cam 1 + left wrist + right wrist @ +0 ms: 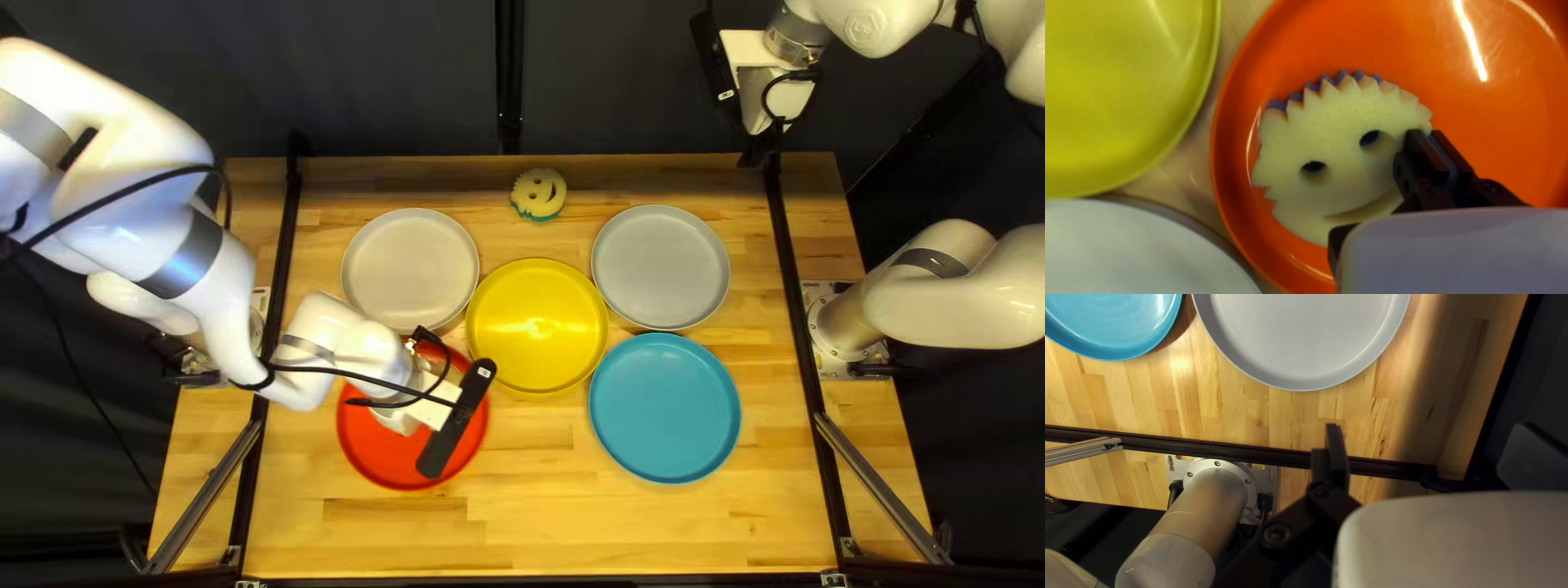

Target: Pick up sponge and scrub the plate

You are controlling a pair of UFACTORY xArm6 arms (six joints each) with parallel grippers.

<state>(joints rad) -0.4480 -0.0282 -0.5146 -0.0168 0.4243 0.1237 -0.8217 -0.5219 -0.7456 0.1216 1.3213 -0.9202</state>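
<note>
From the left edge, the left arm (142,196) is reaching inward and bending down over the red plate (376,463). Its left gripper (405,419) is pointing downward, fingers drawn nearly together and pinching the edge of the smiling sponge (1339,125), which is lying face up inside that plate's outline. Rightward, a second sponge (539,194) is sitting near the far edge. The right arm (958,289) is arching high, holding its right gripper (765,150) near the table's far-right corner, fingers standing wide apart.

Four plates (410,269) surround a fifth plate (537,348), one sponge (539,196) behind, another sponge (1334,136) in the near-left plate (376,457)
</note>
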